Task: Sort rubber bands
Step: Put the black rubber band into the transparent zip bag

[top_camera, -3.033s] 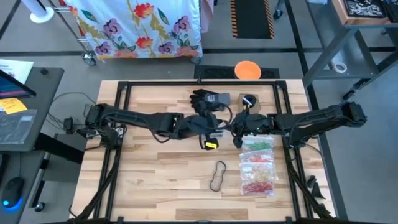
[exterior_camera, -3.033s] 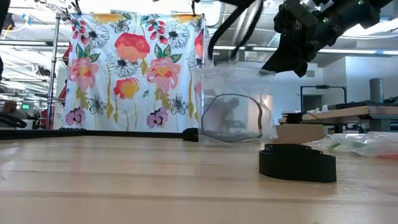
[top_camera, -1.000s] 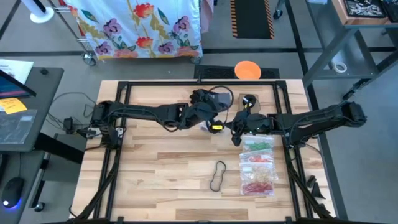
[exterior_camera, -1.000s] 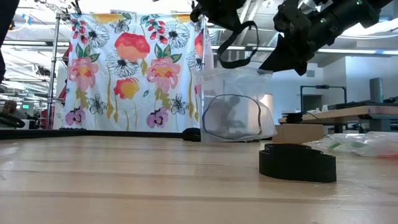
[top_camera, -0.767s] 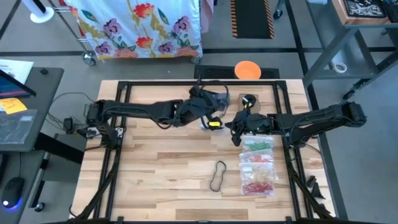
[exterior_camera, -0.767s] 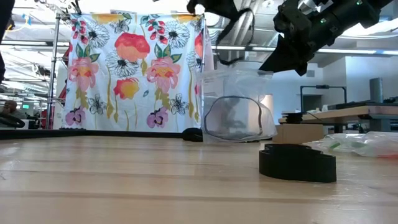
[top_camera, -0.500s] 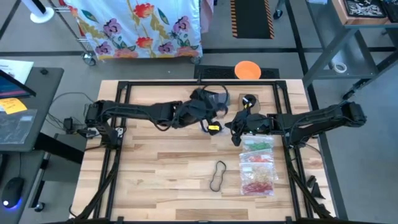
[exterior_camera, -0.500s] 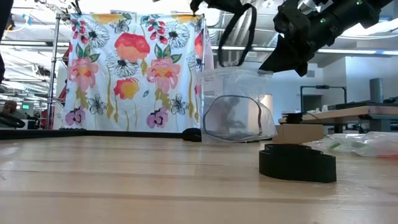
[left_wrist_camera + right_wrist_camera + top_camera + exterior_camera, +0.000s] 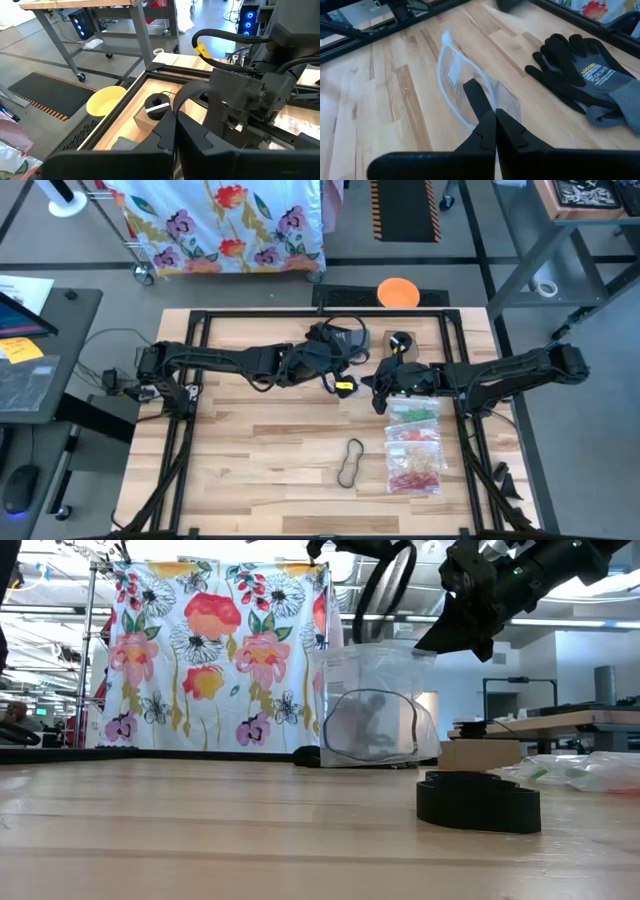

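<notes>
1. Left gripper (image 9: 338, 360) sits up at the table's (image 9: 250, 440) far-centre, raised off the wood, fingers clenched on a large black rubber band (image 9: 385, 590) (in the low view the loop hangs from it, above the bag's mouth).
2. Clear bag (image 9: 375, 705) stands upright below that loop, w/ another dark band (image 9: 370, 730) curled inside; black glove (image 9: 577, 70) lies flat on the wood just beside the bag.
3. Black band loop (image 9: 350, 463) lies alone on the table's near-centre, well apart from both grippers.
4. Right gripper (image 9: 378, 388) is just right of the left one, fingers pinched shut on the bag's top edge (image 9: 465, 95), holding it open (wrist view shows the clear rim between the fingertips).
5. Filled bags (image 9: 415, 445) lie in a row near the right gripper, toward the table's near-right: green bands, then orange/yellow, then red.
6. Tape roll (image 9: 156, 106) rests on a small box by the table's far edge.
</notes>
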You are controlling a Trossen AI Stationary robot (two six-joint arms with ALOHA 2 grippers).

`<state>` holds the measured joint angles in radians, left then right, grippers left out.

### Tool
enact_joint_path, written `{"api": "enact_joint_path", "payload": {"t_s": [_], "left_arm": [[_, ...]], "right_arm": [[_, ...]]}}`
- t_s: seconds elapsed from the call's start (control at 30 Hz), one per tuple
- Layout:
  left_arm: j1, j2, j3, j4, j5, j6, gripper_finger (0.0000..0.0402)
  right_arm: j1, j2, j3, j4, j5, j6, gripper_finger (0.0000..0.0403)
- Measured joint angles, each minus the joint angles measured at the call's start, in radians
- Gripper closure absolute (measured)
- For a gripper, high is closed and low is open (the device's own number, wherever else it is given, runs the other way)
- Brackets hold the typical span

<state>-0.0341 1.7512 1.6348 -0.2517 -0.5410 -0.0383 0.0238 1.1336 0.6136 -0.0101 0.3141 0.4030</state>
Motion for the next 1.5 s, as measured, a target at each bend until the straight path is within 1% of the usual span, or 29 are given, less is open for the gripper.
{"api": "enact_joint_path", "payload": {"t_s": [0.53, 0.63, 0.77, 0.93, 1.27, 1.5], "left_arm": [[-0.006, 0.0, 0.0, -0.006, 0.001, 0.0, 0.04], [-0.007, 0.0, 0.0, -0.014, 0.001, 0.0, 0.04], [-0.007, 0.001, 0.0, -0.022, 0.001, 0.0, 0.04], [-0.006, 0.001, 0.0, -0.027, 0.001, 0.0, 0.04], [-0.003, 0.001, -0.001, -0.006, 0.001, 0.011, 0.04], [0.005, 0.001, -0.001, -0.027, 0.0, 0.003, 0.04]], "right_arm": [[0.0, 0.0, 0.0, 0.015, 0.002, 0.0, 0.0403], [0.002, 0.0, 0.0, 0.02, 0.002, 0.059, 0.0403], [-0.013, 0.0, 0.0, 0.04, 0.001, 0.208, 0.0403], [-0.044, 0.0, 0.0, 0.046, 0.001, 0.257, 0.0403], [-0.052, 0.0, 0.0, 0.041, -0.001, 0.262, 0.0403], [-0.052, 0.0, 0.0, 0.041, -0.001, 0.262, 0.0403]]}}
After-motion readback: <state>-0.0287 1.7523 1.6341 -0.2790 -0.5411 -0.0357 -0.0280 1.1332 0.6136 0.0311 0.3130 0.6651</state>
